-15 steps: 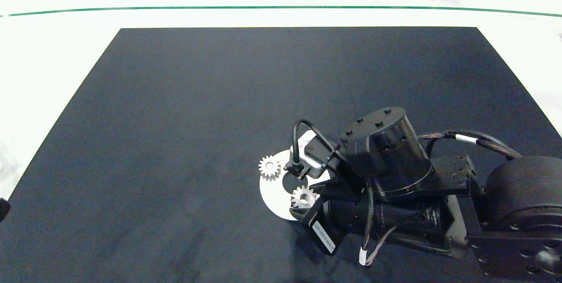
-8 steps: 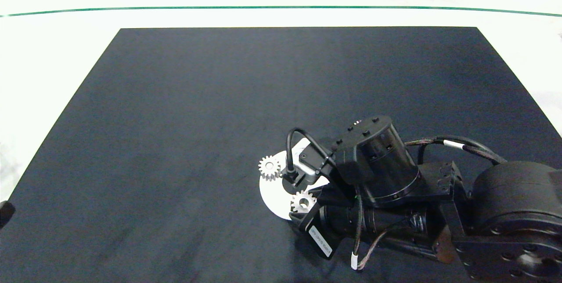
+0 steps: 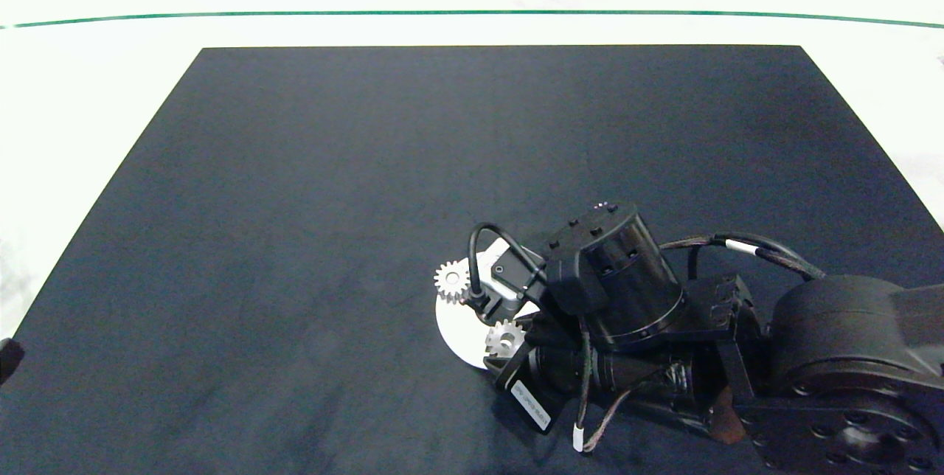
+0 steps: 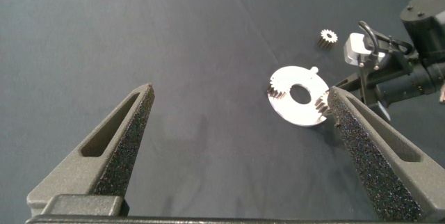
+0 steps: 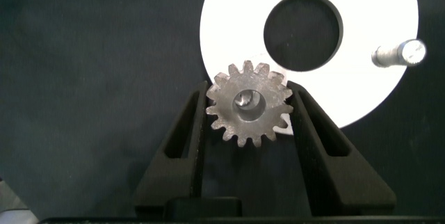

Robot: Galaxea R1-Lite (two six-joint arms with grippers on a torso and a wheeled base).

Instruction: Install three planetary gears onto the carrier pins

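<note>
Gripping a planetary gear (image 5: 249, 104) between its fingers, right hand (image 5: 250, 123) at white disc (image 5: 361, 78) edge

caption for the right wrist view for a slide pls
Right end effector straddling a gear held just above a pin at the white disc's edge; one other bare pin remains.
</note>
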